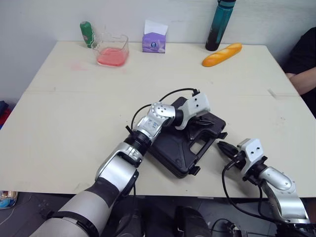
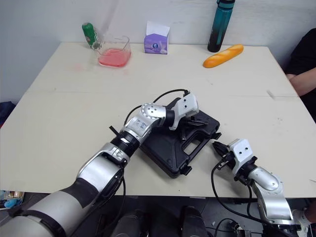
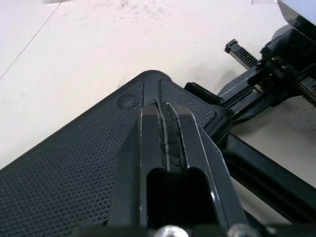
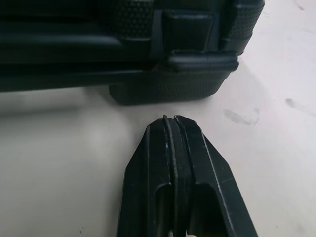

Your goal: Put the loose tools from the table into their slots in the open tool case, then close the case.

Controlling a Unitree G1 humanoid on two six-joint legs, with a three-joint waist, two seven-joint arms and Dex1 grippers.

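The black tool case (image 1: 173,148) lies near the table's front edge with its lid down. My left gripper (image 1: 205,121) is shut and rests on the textured lid (image 3: 74,163), close to the handle side; its fingertips (image 3: 165,106) are pressed together. My right gripper (image 1: 222,146) is shut with nothing in it, low over the table just right of the case. Its tips (image 4: 170,119) point at a latch (image 4: 190,22) on the case's side wall, a short gap away. I see no loose tools on the table.
At the back of the table stand a green bottle (image 1: 87,33), a clear container with pink contents (image 1: 112,49), a purple tissue box (image 1: 154,39), a teal bottle (image 1: 219,24) and a baguette (image 1: 222,54). A person's arm (image 1: 303,74) is at the right edge.
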